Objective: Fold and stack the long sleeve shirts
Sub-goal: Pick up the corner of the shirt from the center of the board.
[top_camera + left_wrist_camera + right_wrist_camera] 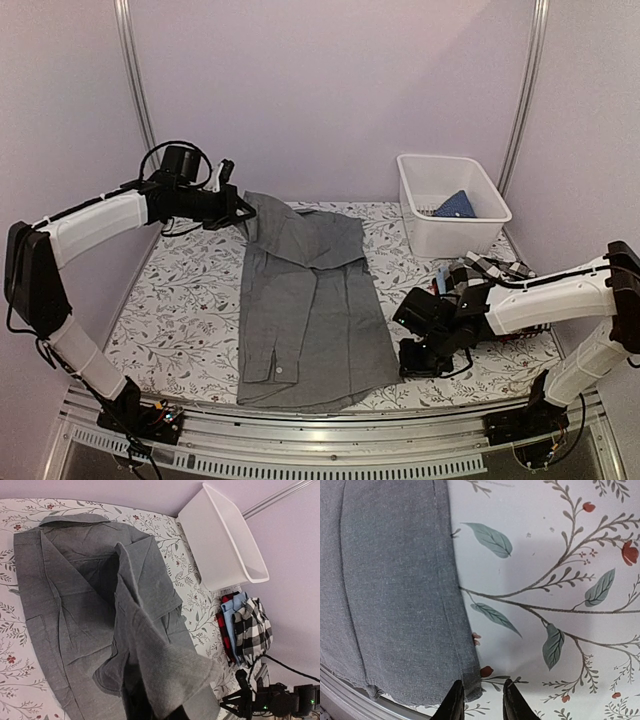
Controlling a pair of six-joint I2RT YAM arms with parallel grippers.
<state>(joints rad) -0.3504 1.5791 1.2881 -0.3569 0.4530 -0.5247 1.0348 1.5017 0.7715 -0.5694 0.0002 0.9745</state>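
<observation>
Pinching one sleeve of the plain grey collared cloth shirt (310, 310), the left gripper (240, 212) is clamped; the right gripper (482, 702) stands slightly parted at its hem corner.

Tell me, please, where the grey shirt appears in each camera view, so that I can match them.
Top view: the grey shirt lies in the middle, one sleeve pinched by the left gripper.
Left wrist: it fills the left and centre, one fold rising toward the camera.
Right wrist: its hem takes the left side, beside the right gripper.
Shared landmark: the flowered tablecloth.
</observation>
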